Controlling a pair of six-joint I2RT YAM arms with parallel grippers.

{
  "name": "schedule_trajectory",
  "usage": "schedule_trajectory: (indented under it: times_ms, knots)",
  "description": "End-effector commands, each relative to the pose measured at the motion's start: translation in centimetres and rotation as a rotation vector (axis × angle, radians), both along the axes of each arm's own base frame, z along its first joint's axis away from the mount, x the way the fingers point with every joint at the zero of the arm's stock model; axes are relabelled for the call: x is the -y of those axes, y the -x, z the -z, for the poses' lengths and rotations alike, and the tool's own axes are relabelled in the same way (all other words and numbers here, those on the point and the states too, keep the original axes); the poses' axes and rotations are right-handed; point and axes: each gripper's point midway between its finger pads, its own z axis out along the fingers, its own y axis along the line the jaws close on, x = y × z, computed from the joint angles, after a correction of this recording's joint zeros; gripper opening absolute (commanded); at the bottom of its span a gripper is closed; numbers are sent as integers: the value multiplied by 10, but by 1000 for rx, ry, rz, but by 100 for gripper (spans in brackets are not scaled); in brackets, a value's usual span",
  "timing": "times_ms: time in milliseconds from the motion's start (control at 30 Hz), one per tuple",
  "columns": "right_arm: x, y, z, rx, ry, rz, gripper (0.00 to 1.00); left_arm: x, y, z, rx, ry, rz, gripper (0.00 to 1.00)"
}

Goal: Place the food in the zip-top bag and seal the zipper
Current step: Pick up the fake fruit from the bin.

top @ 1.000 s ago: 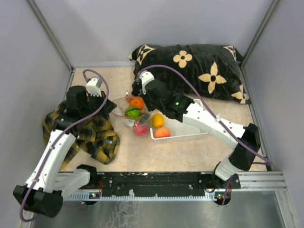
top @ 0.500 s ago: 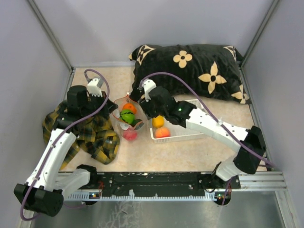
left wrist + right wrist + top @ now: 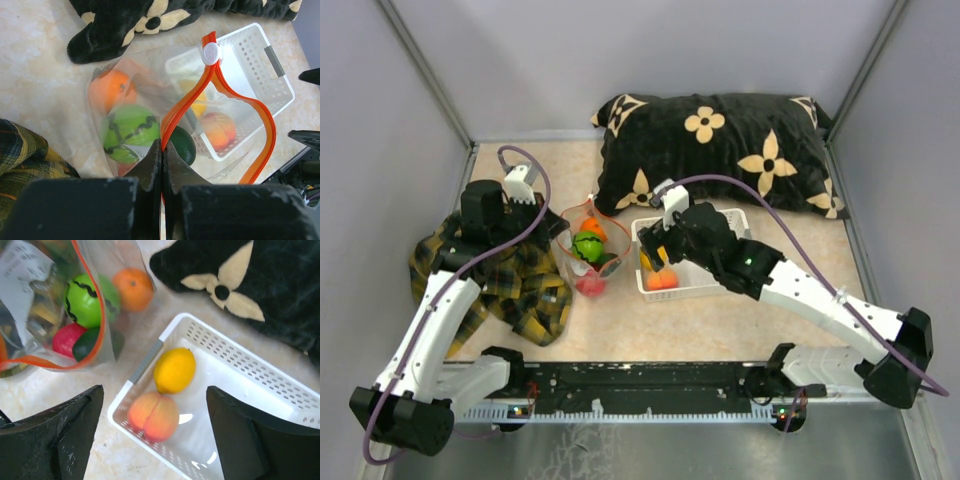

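A beige tabletop point(image 3: 720, 320), with a black flowered pillow point(image 3: 740, 140) at the back. My left hand point(image 3: 161, 155) is pinched tight on the zipper point(image 3: 186, 98) of the zip-top bag point(image 3: 125, 100). The bag stands open just left of the white basket point(image 3: 250, 369) and holds the orange fruit point(image 3: 132, 287), striped green fruit point(image 3: 87, 300), red fruit point(image 3: 67, 338) and dark green fruit point(image 3: 90, 342). My right hand point(image 3: 155, 405) hovers wide open and empty over the yellow fruit point(image 3: 174, 370) and peach fruit point(image 3: 153, 416) in the basket.

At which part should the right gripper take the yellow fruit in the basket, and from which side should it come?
Come straight down from above, since the walls of the white basket block the sides. Close the open right gripper across the narrow middle of the yellow fruit: it is oval and lies flat. Keep the fingers off its end beside the peach, which seems to touch it.
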Motion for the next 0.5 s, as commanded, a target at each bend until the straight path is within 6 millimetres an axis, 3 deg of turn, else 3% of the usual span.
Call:
schedule_trajectory:
  times_ms: [0,200,467]
  knots:
    - [14,-3,17,-33,17,55,84,3,-1,-6,24,25,15,0]
    - [19,-1,55,-177,11,88,86,3,-1,-7,26,26,15,0]
    - [8,0,100,-364,8,74,89,3,0,-7,30,25,16,0]
